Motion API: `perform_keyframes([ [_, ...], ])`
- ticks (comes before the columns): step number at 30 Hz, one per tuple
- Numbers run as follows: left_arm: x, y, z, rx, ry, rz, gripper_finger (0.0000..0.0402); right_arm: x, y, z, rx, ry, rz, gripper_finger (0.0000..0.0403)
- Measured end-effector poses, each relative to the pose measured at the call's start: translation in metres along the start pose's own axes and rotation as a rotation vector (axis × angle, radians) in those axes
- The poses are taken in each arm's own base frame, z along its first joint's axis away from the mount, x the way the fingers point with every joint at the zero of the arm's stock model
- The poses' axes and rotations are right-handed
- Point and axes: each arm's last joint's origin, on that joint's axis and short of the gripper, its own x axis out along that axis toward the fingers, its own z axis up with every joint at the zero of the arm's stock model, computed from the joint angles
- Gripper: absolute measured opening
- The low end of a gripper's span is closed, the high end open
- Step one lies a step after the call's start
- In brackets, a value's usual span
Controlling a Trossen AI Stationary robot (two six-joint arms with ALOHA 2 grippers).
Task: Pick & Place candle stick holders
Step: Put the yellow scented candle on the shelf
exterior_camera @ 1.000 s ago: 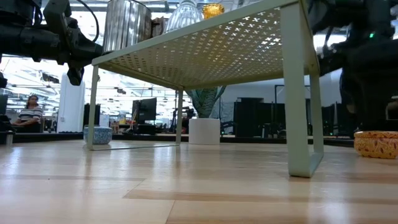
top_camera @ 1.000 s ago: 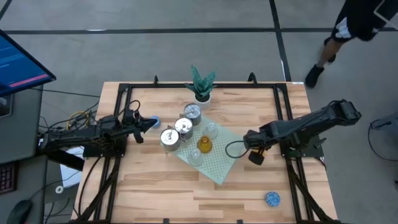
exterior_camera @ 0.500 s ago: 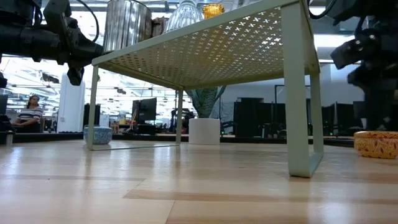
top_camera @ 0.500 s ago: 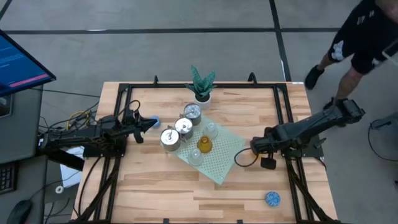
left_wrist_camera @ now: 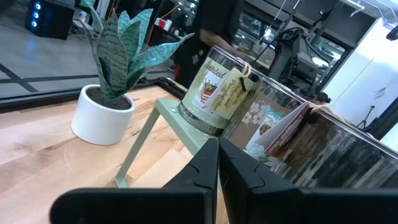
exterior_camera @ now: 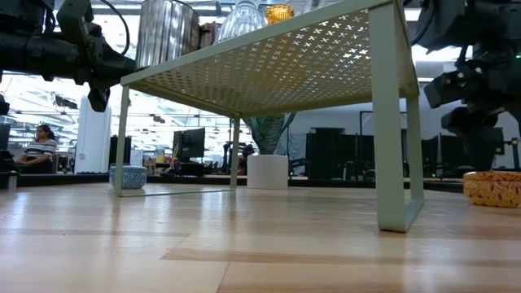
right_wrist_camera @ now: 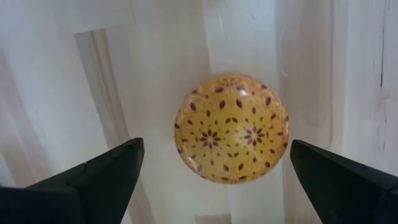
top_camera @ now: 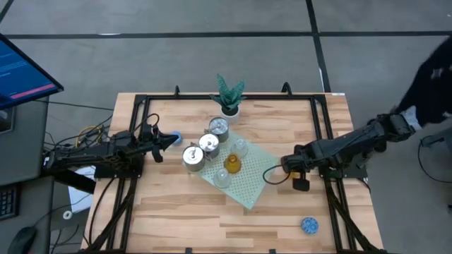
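An orange patterned holder [right_wrist_camera: 232,127] sits on the wood, right of the pale green perforated mat [top_camera: 248,185]; it also shows in the low view [exterior_camera: 492,188]. My right gripper [right_wrist_camera: 216,149] hangs above it, open and pointing down, one finger to each side, touching nothing. On the mat stand silver holders [top_camera: 208,143], clear glass holders [top_camera: 240,147] and an amber one [top_camera: 232,164]. My left gripper [top_camera: 168,141] waits shut at the mat's left, beside a blue holder [top_camera: 176,136]. Another blue bumpy holder [top_camera: 309,225] sits at the near right.
A green-leaved plant in a white pot [top_camera: 228,99] stands at the far edge behind the mat. The mat is a raised shelf on thin legs [exterior_camera: 393,122]. A person's dark shape [top_camera: 434,77] is beyond the table's right side. Bare wood lies along the near edge.
My right gripper has shifted a little toward the table's right and near edges, sunk slightly and rolled about its pointing line, staying open. The person beyond the right side has moved toward the near side.
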Motion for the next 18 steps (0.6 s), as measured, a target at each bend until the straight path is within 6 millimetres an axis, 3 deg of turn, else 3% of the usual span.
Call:
perform_keyframes([
  [18, 0.000, 0.000, 0.000, 0.000, 0.000, 0.000, 0.0011, 0.020, -0.004, -0.006, 0.111, -0.031, 0.006, 0.0381],
])
